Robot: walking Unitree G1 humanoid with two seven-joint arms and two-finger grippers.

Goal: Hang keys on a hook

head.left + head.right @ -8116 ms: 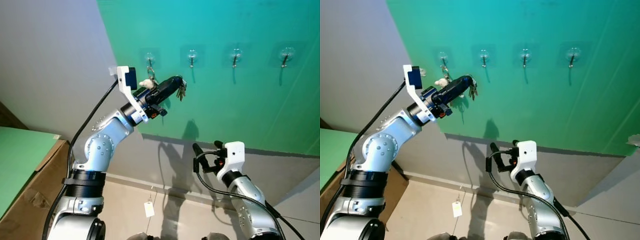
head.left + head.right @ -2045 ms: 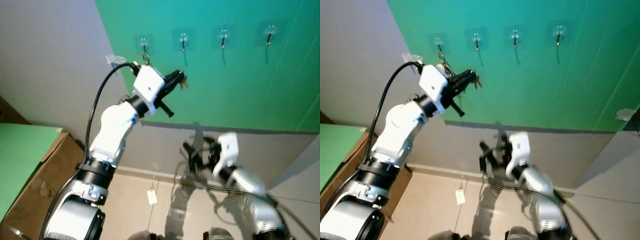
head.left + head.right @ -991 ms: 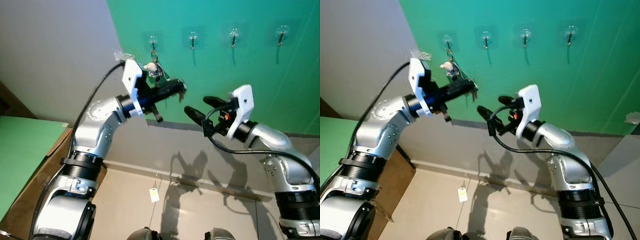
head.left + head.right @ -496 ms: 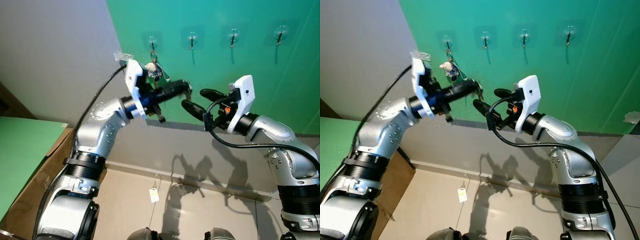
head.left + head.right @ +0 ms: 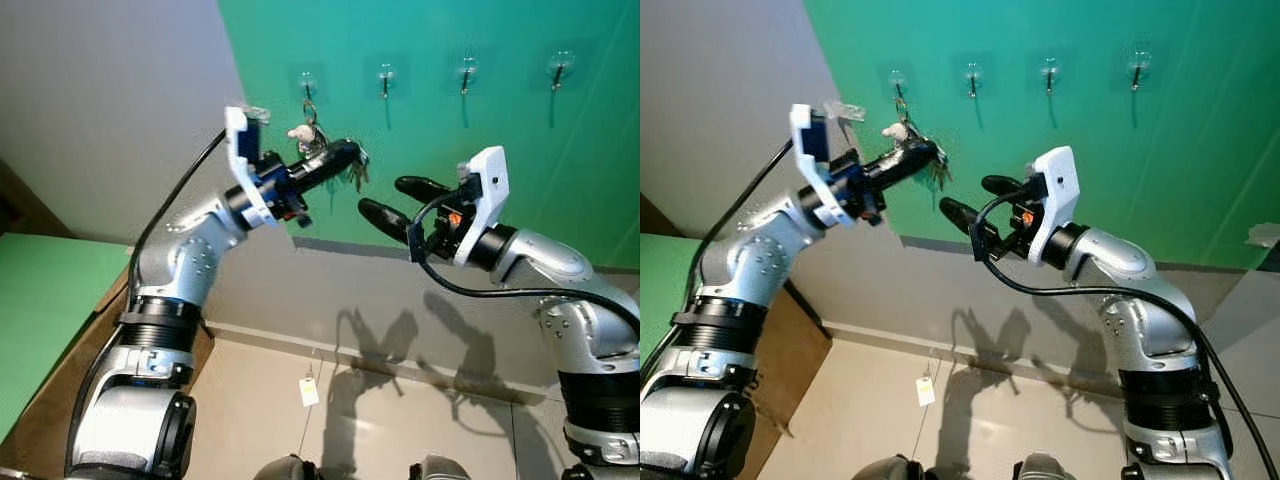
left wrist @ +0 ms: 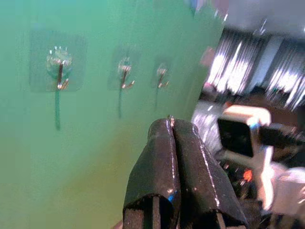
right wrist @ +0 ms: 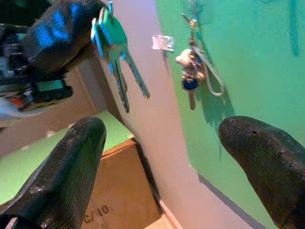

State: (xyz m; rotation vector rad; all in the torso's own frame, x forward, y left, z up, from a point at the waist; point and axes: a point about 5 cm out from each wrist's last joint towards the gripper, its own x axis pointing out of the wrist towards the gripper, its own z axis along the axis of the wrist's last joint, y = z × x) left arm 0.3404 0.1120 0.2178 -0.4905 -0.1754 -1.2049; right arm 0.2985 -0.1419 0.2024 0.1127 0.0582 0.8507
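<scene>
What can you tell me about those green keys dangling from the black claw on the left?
The bunch of green-headed metal keys hangs straight down from the tip of the left claw, whose two black fingers are pinched shut on its ring. The right wrist view shows flat green heads and long thin blades pointing down. The keys dangle free in front of the green wall, touching only the left claw, lower than the row of clear stick-on hooks. The right claw waits open beside them, apart from them.

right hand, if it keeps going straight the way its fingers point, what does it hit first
Most likely the green keys dangling from the left hand, which is shut on them. They hang between the open right hand's fingers in its wrist view. Depth is unclear; it might pass below them towards the wall.
</scene>
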